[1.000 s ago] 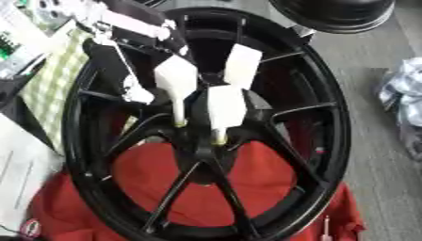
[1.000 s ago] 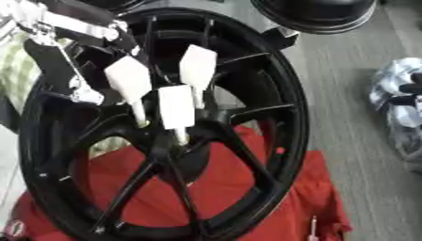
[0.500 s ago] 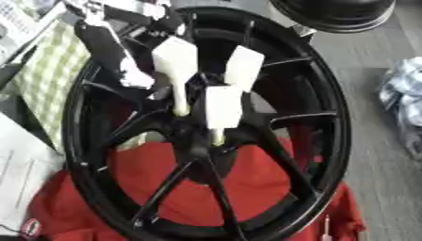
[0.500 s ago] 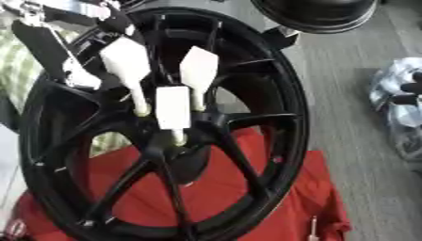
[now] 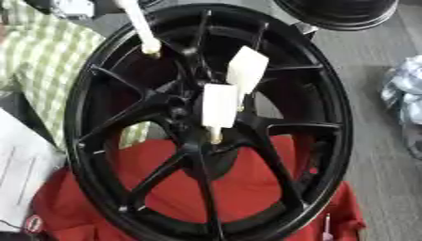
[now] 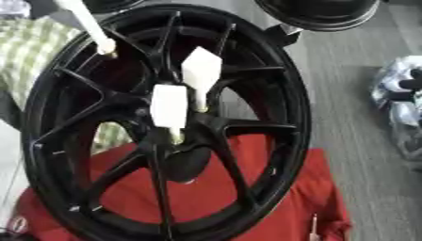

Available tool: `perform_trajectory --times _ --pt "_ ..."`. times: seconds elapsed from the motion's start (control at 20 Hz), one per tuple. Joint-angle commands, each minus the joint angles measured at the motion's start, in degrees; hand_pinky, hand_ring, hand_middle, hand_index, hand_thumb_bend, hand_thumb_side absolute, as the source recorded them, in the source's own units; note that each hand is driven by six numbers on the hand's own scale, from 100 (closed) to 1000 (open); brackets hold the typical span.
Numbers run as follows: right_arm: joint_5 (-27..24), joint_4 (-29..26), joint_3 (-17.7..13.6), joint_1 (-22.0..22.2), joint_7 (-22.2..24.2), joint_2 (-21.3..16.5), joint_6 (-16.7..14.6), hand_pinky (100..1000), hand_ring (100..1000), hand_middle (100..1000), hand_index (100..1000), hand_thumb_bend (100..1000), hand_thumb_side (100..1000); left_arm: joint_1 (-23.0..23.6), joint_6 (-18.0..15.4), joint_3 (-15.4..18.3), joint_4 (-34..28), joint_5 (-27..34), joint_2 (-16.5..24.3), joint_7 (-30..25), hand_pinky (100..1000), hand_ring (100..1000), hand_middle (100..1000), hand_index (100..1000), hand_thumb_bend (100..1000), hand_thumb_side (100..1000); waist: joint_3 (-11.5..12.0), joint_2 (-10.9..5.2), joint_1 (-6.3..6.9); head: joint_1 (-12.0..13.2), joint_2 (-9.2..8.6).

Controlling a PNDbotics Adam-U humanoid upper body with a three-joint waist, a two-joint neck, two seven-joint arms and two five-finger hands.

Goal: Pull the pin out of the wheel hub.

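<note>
A big black spoked wheel (image 5: 326, 141) lies on a red cloth and fills both views. Two white flat-headed pins stand in its hub: one (image 5: 219, 107) near the centre, the other (image 5: 247, 70) just behind it to the right. A third white pin (image 5: 140, 29) hangs slanted over the rim's upper left, tip down and clear of the hub. Its top runs out of the picture. Only a grey and black bit of my left hand (image 5: 72, 6) shows at the top left edge. My right hand is out of sight.
The red cloth (image 5: 247, 188) covers the near part of the floor under the wheel. A green checked cloth (image 5: 41, 61) and white paper (image 5: 20, 169) lie to the left. Another black wheel (image 5: 342, 12) sits behind on the right, and a grey-white bundle (image 5: 405, 94) at the right edge.
The left hand has lifted one white pin up and back from the hub area to the top left, and the hand has mostly left the picture. The other two pins stay put.
</note>
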Motion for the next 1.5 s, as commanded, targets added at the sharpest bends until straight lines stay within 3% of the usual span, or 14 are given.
perform_trajectory --times 0.05,0.35,0.5,0.6,0.65,0.7,0.75,1.0,1.05,1.2,1.25,1.5 --pt "0.43 -1.12 -1.25 0.21 -0.81 -1.77 -0.86 937 658 647 757 100 524 4.37 -0.06 7.16 1.57 0.99 7.54 5.19 540 471 291 429 100 227 0.4 -1.73 -0.14 -0.89 0.38" --pt "0.15 -1.12 -2.35 0.28 -2.17 -1.6 -1.72 937 658 647 757 100 523 17.47 -0.46 15.83 4.75 1.48 12.81 13.84 566 501 368 525 100 217 1.39 -1.61 -1.03 -1.45 0.04" --pt "-0.31 -1.12 -2.74 0.03 -2.72 -1.78 -2.23 936 658 647 757 100 523 21.44 -0.69 18.05 6.19 1.87 13.23 16.42 619 569 471 638 100 207 1.66 -1.62 -1.51 -1.46 -0.36" --pt "-0.46 -1.12 -2.87 0.09 -2.91 -1.9 -2.53 935 658 647 757 100 523 23.26 -0.7 18.94 7.23 2.0 13.28 17.42 675 677 592 755 100 185 1.8 -1.64 -1.84 -1.49 -0.59" --pt "-0.47 -1.12 -2.94 0.16 -2.99 -1.93 -2.64 935 658 647 757 100 523 23.97 -0.88 19.19 7.52 2.06 13.18 17.54 698 734 662 809 100 243 1.88 -1.66 -1.97 -1.34 -0.61" --pt "-0.49 -1.12 -2.98 0.19 -3.06 -1.94 -2.71 935 658 646 756 100 523 24.56 -1.19 19.37 7.63 2.28 13.04 17.36 730 783 739 860 100 570 1.94 -1.68 -2.06 -1.13 -0.67" --pt "-0.51 -1.12 -3.03 0.18 -3.11 -1.93 -2.76 935 657 645 756 100 523 25.32 -1.62 19.48 7.51 2.85 12.75 16.61 763 816 792 902 197 788 2.01 -1.68 -2.1 -0.85 -0.82" --pt "-0.57 -1.12 -3.1 0.14 -3.13 -1.88 -2.76 935 657 645 756 100 523 26.78 -2.04 20.34 7.19 4.79 12.53 13.85 763 816 792 902 197 788 2.09 -1.69 -2.16 -0.44 -1.0" --pt "-0.61 -1.12 -3.18 0.15 -3.23 -1.72 -2.71 935 657 645 756 100 523 27.05 -1.88 20.44 7.43 4.87 12.29 13.86 774 829 836 944 239 916 2.22 -1.67 -2.3 -0.62 -1.09" --pt "-0.85 -1.12 -3.3 0.29 -3.61 -1.53 -2.52 934 656 645 755 100 523 29.12 -1.3 21.66 8.96 5.78 11.02 14.93 764 821 818 928 177 905 2.22 -1.95 -2.45 -0.68 -0.99" --pt "-0.92 -1.12 -3.33 0.36 -3.71 -1.53 -2.48 935 657 645 755 100 523 29.31 -1.44 22.05 9.07 6.34 10.95 15.43 750 808 800 913 100 881 2.23 -2.04 -2.46 -0.69 -0.89" --pt "-1.11 -1.12 -3.48 0.75 -4.0 -1.73 -2.42 934 657 646 756 100 523 29.14 -1.52 23.57 8.08 8.97 10.94 19.63 709 754 729 849 100 759 2.29 -2.59 -2.46 -0.91 -0.41"
